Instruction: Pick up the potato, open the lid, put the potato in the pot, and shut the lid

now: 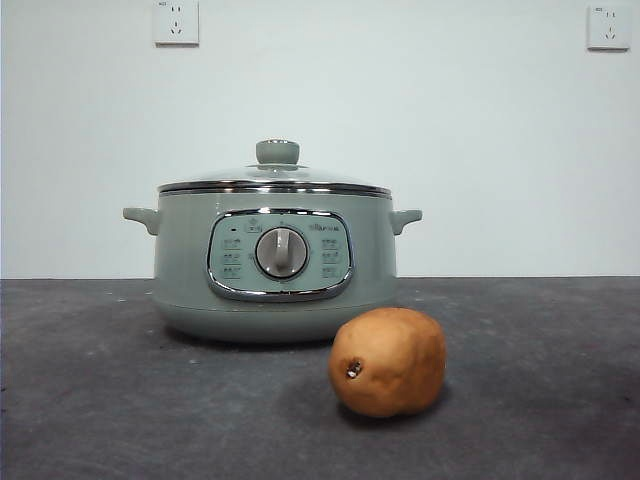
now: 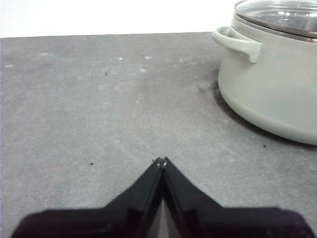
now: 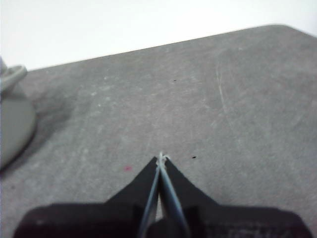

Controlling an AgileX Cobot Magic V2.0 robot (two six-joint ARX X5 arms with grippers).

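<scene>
Dark grey, scuffed counter [image 1: 100,400] under a white wall with two sockets [image 1: 176,22]. The lumpy orange-brown potato [image 1: 388,361] sits just before the lidded sage-green pot [image 1: 275,255], dark eye facing the camera. Left gripper [image 2: 161,160] and right gripper [image 3: 161,157] hang pinched together, empty.

Left claw [image 2: 161,160]: two matte black jaws, each a flat wedge tapering from a broad, blocky black base to a fine point; inner edges straight, meeting along a thin central seam; a small pale speck at each tip.

Right claw [image 3: 161,157]: same matte black wedge pair on a wide dark base; pale grey-white strips line the inner faces along the seam, ending in light-coloured tips. No cables, screws or markings visible.
</scene>
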